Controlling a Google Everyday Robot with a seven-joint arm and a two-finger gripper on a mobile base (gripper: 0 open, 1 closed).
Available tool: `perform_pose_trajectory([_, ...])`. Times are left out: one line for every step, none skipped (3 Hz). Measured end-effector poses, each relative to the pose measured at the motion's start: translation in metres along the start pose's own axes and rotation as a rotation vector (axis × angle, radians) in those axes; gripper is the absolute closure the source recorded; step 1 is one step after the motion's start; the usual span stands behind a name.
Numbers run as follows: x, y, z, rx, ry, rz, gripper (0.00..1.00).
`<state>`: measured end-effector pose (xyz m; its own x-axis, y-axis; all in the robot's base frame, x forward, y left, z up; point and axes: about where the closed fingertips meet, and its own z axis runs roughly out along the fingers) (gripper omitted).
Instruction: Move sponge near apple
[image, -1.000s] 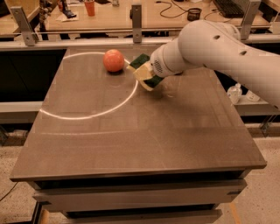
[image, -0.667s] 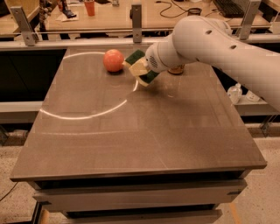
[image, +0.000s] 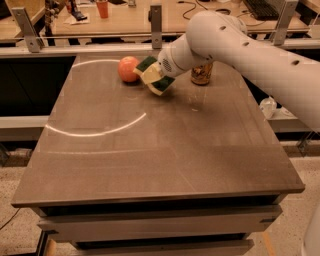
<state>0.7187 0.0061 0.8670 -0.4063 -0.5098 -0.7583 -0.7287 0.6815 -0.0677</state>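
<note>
The orange-red apple (image: 128, 69) sits on the far left part of the dark table (image: 150, 150). My gripper (image: 154, 76) hangs just right of the apple, low over the table, on the end of the white arm (image: 235, 40) that reaches in from the right. It is shut on the sponge (image: 146, 64), whose dark green top and pale yellow foam show between the fingers. The sponge's left end almost touches the apple. I cannot tell if the sponge rests on the table.
A tan-gold drink can (image: 201, 74) stands on the table just right of the gripper, partly behind the arm. A bright curved light streak (image: 95, 132) crosses the tabletop. Metal rails and a wooden bench with clutter stand behind the table's far edge.
The gripper has carried the sponge to the left, closer to the apple. The arm has shifted enough to uncover the drink can behind it.
</note>
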Motion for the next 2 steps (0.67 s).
perform_pose_trajectory([0.001,-0.0044,0.0217,-0.072,0.034,0.019,0.82])
perform_pose_trajectory([-0.001,-0.0049,0.0214,-0.077,0.034,0.021,0.59])
